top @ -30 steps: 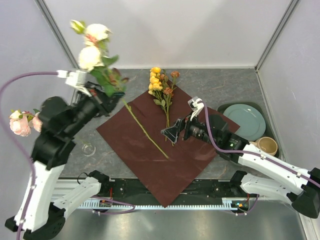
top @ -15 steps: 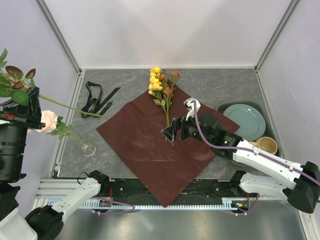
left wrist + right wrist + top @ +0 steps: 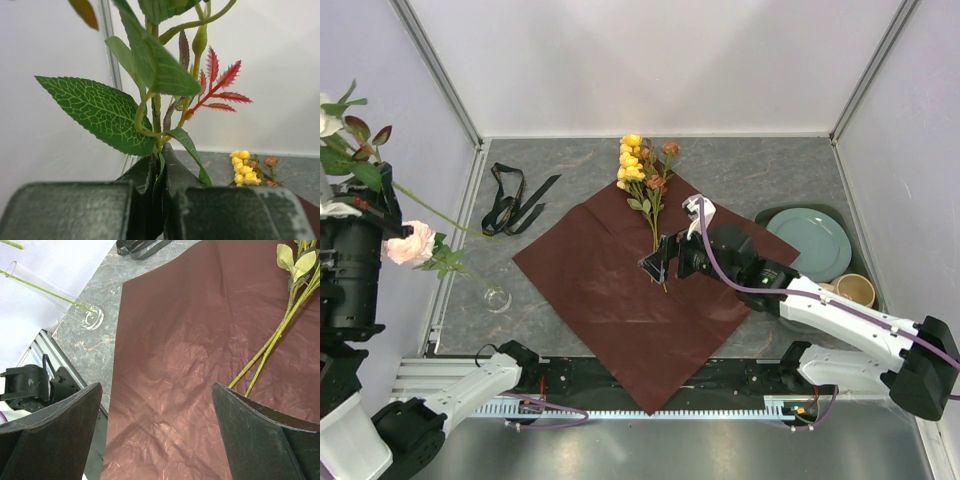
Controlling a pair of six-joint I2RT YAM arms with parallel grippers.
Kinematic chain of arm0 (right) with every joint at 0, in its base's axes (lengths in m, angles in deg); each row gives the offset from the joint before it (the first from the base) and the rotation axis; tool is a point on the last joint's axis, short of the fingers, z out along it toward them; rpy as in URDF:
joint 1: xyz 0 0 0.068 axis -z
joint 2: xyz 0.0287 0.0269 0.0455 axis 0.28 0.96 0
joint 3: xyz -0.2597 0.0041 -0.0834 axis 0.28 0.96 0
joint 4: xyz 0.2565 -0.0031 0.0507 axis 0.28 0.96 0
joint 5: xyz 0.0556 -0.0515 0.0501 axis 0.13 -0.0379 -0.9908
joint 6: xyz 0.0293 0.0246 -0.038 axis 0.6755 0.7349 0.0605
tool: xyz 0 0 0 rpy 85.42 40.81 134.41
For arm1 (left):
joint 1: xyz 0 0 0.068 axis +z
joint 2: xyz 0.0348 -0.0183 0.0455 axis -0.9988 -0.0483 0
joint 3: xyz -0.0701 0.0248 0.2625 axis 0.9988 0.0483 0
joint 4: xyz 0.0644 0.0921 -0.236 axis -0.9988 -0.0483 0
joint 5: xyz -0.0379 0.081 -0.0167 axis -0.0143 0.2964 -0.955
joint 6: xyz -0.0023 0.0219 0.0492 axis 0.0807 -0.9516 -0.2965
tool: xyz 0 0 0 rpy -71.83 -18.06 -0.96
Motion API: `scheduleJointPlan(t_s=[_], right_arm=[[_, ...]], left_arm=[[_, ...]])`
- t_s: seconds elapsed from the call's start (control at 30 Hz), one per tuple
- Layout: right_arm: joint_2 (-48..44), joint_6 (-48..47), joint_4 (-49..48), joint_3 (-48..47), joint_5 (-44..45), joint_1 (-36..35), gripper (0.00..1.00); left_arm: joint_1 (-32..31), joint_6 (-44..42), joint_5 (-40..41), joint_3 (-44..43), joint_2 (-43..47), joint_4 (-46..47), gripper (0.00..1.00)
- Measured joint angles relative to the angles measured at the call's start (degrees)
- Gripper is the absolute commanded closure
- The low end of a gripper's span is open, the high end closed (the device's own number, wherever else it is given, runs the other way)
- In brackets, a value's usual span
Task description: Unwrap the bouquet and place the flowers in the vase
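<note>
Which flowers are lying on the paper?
The yellow cluster with the rust-orange bloom, stems across the maroon paper; the pink rose is raised beside the left gripper.

The paper [image 3: 600, 290] lies in the middle of the table [image 3: 750, 165], with flowers [image 3: 642, 180] across its far corner. A ribbon [image 3: 515, 197] lies far left and the vase [image 3: 497, 297] near left. The plate [image 3: 810, 243] is on the right, a mug [image 3: 855, 292] just nearer.

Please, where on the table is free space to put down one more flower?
The left half of the wrapping paper is bare, between the vase and the yellow flowers. The grey table beyond the plate is bare too. Crowded: plate and mug at right, ribbon far left.
</note>
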Motion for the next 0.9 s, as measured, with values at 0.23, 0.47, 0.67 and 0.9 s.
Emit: scheduleJointPlan(t_s=[0.23, 0.47, 0.67, 0.9], right_arm=[[0.7, 0.0, 0.1, -0.1, -0.3, 0.0, 0.02], [2.1, 0.0, 0.5, -1.6, -0.5, 0.0, 0.02], [4.2, 0.2, 0.4, -2.6, -1.4, 0.0, 0.02], [5.3, 0.6, 0.6, -2.7, -1.8, 0.0, 0.02]], left_arm=[[-2.3, -3.0, 2.8, -0.3, -2.0, -0.5, 0.98], [-6.0, -6.6, 8.2, -0.3, 0.8, -0.4, 0.98], [-7.2, -7.8, 11.3, -0.9, 3.6, -0.1, 0.98], [-8.0, -8.7, 13.3, -0.9, 3.9, -0.2, 0.98]])
